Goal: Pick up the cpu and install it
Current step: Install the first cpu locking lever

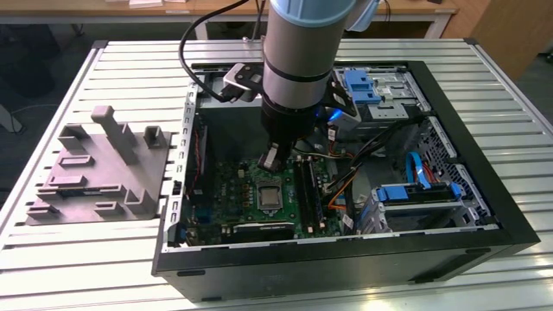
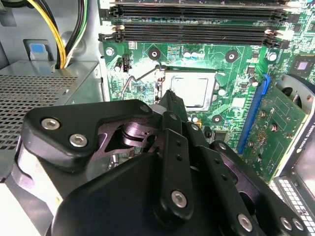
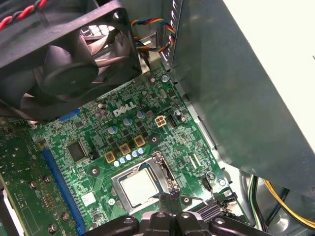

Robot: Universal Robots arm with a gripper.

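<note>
Silvery-grey square cpu (image 3: 139, 187) sat in the metal-framed socket (image 2: 189, 87) of the green motherboard (image 1: 259, 194), lower centre of the exterior view. Just above it hung the black gripper (image 1: 271, 157), jaws drawn narrow, holding nothing.

You're looking at a ribbed aluminium bench (image 1: 78, 259) of pale slotted profiles under bright overhead light. Behind it stands a light wooden desk (image 1: 216, 11), with dark floor (image 1: 35, 58) at the exterior view's left.
</note>
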